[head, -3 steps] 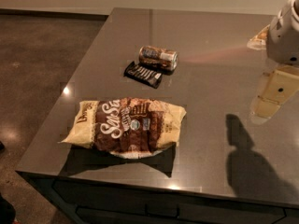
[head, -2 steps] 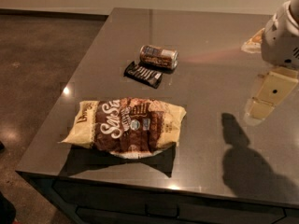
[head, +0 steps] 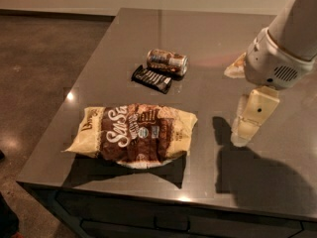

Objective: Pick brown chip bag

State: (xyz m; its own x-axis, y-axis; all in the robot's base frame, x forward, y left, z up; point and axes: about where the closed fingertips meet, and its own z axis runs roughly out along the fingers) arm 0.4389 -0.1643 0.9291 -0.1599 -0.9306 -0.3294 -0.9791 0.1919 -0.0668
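Brown chip bag (head: pixel 133 135) lies flat at front-left of the surface (head: pixel 208 29), long axis left-right in view, well apart to the left of the empty gripper (head: pixel 247 120) hovering at right, its opening impossible to tell.

- Table (head: pixel 208 29): dark grey, glossy top, seen from above at an angle; dark drawer front below its near edge.
- Brown chip bag (head: pixel 132 135): large, crinkly, lying flat near the table's front edge; brown middle with white script, cream-yellow ends.
- Black snack bar wrapper (head: pixel 152 79): small, flat, behind the bag and apart from it.
- Can (head: pixel 167 62): brown and silver, on its side, just behind the wrapper and close against it.
- Arm (head: pixel 287 43): white housing with a vent grille, entering from the upper right.
- Gripper (head: pixel 247 120): cream-coloured, pointing down over the table, to the right of the bag and apart from it; its shadow (head: pixel 247 177) falls on the tabletop below.
- Floor (head: pixel 44 58): brown, polished, left of the table.
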